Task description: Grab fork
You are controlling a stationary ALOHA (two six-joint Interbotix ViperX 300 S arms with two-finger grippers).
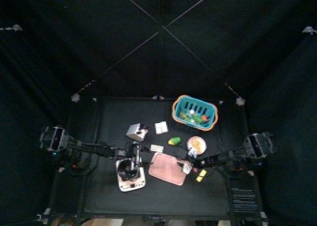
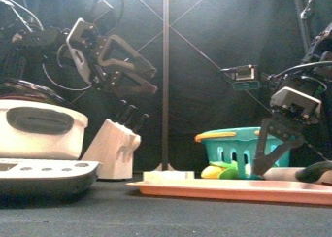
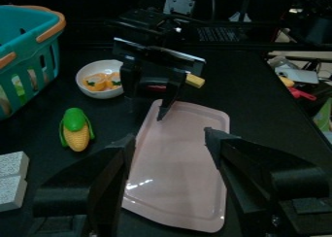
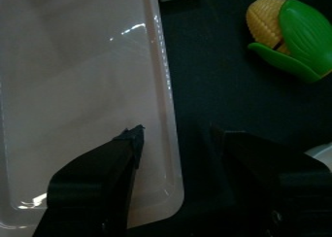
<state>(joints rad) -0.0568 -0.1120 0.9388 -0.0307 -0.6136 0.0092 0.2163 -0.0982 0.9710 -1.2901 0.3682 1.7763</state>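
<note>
No fork shows in any view. My left gripper (image 3: 169, 187) stands open over the near end of a pink tray (image 3: 182, 158). My right gripper (image 4: 180, 153) is open too, hanging low over the tray's long edge (image 4: 166, 105) with nothing between its fingers. From above, the left gripper (image 1: 136, 158) and the right gripper (image 1: 190, 160) flank the tray (image 1: 168, 169). The left wrist view shows the right gripper (image 3: 162, 85) head-on at the tray's far end. In the front view the right gripper (image 2: 275, 152) points down at the tray (image 2: 247, 187).
A toy corn cob (image 4: 292, 32) lies beside the tray, with a small bowl of food (image 3: 99, 79) behind it. A teal basket (image 1: 194, 109) stands at the back right. A white appliance (image 2: 39, 134) stands front left, with a white block (image 2: 116, 149) behind it.
</note>
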